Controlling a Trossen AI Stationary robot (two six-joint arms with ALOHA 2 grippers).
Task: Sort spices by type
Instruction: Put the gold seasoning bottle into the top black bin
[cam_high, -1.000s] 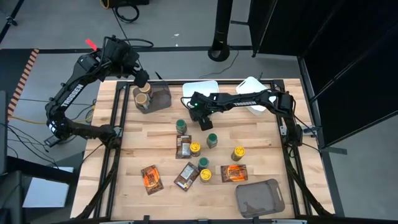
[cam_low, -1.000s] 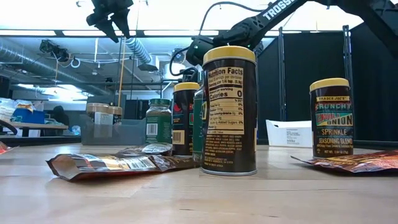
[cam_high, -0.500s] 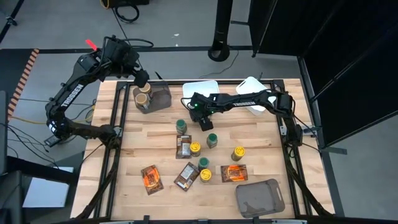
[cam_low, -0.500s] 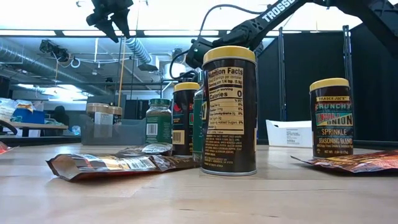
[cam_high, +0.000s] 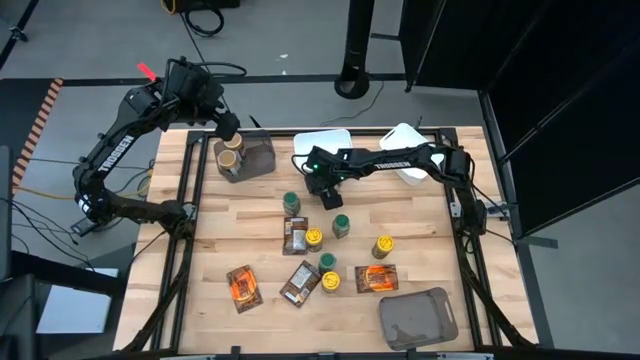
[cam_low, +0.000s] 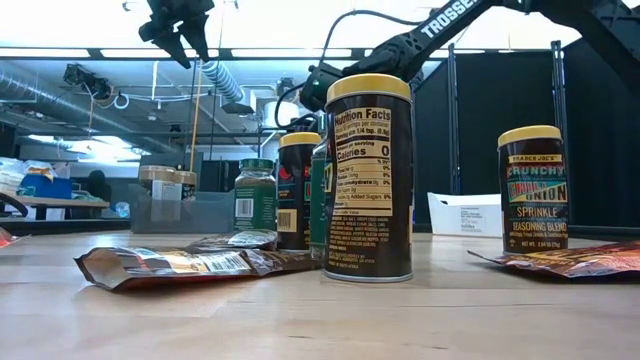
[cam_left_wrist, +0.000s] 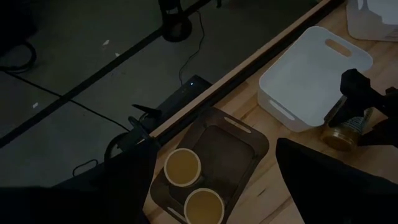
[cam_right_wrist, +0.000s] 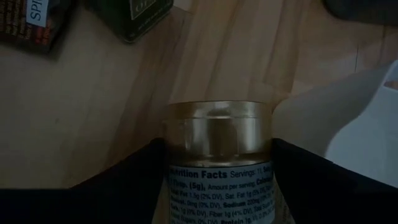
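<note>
A gold-lidded jar (cam_right_wrist: 217, 155) stands between the part-open fingers of the right pincer (cam_high: 326, 191), which is held above the worktop (cam_high: 420, 240) near the white tray (cam_high: 325, 142). The carrying step is judged not to be in hand. For the next move, the jar is probably to be brought to the brown-grey bin (cam_left_wrist: 211, 163), where two tan-lidded jars (cam_left_wrist: 182, 168) are already stood. The left pincer (cam_high: 228, 128) is held open above that bin, so room must be left. The remaining jars (cam_high: 340, 225) and packets (cam_high: 243, 285) are spread over the middle of the worktop.
</note>
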